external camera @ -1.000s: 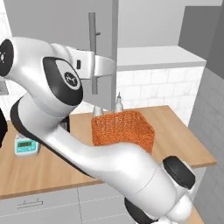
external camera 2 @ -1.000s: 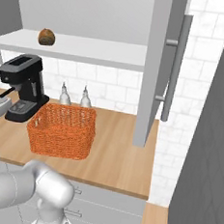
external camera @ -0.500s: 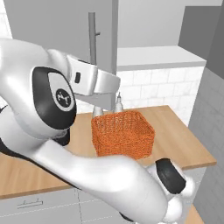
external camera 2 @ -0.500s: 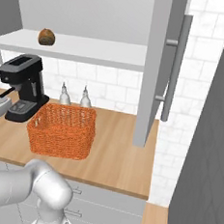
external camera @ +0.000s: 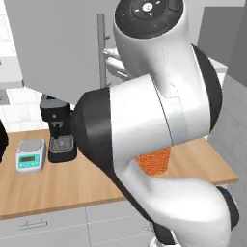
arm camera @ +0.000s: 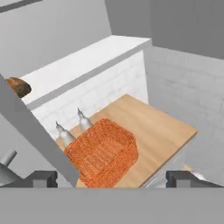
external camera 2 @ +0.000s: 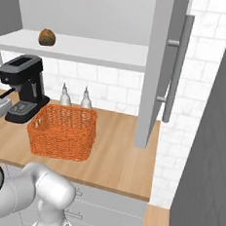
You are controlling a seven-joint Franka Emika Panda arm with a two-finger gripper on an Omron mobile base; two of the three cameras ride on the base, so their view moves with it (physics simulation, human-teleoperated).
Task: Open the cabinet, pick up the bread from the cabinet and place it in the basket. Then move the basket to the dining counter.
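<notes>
1 bread [external camera 2: 46, 36] lies on the open cabinet [external camera 2: 156, 65] shelf, rounded, no clear long axis; the basket [external camera 2: 62, 131] stands upright on the bench [external camera 2: 120, 157], mouth up. 2 fingers [arm camera: 43, 178] spread wide, released, holding nothing.

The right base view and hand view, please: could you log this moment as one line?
cabinet door: open | bread: on cabinet shelf | basket: empty, on worktop | pincer: open, holding nothing

The arm blocked most of the basket [external camera: 154, 164] in the left base view, and the cabinet door edge clipped the bread [arm camera: 19, 86] in the hand view.
</notes>
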